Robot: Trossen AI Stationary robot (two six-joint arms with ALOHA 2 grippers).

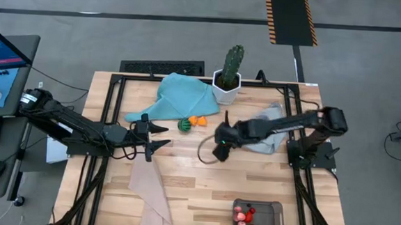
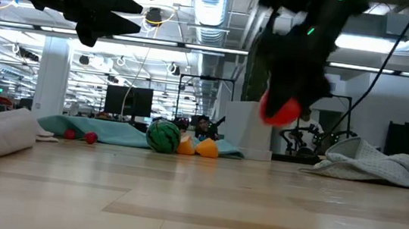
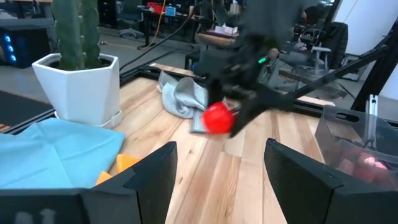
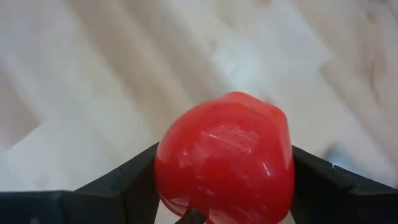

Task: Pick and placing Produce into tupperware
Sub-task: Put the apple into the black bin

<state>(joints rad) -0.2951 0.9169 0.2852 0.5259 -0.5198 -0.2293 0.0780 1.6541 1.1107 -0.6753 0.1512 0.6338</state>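
Note:
My right gripper hovers over the table's middle, shut on a glossy red round toy fruit, which also shows in the low view and the left wrist view. My left gripper is open, held above the table left of centre, pointing toward the right arm and touching nothing. The clear tupperware stands near the table's near edge with several red and pink pieces inside. A green striped ball and orange pieces lie at the edge of a teal cloth. My right gripper pinches the red fruit between its two fingers, one on each of its opposite sides. The fingers come from above, pointing down. The fruit is lifted well clear of the table.
A cactus in a white hexagonal pot stands at the far edge. A grey cloth lies under the right arm and a beige cloth near the left near side. Two small red pieces rest by the teal cloth. Bare wood lies between the gripper and tub.

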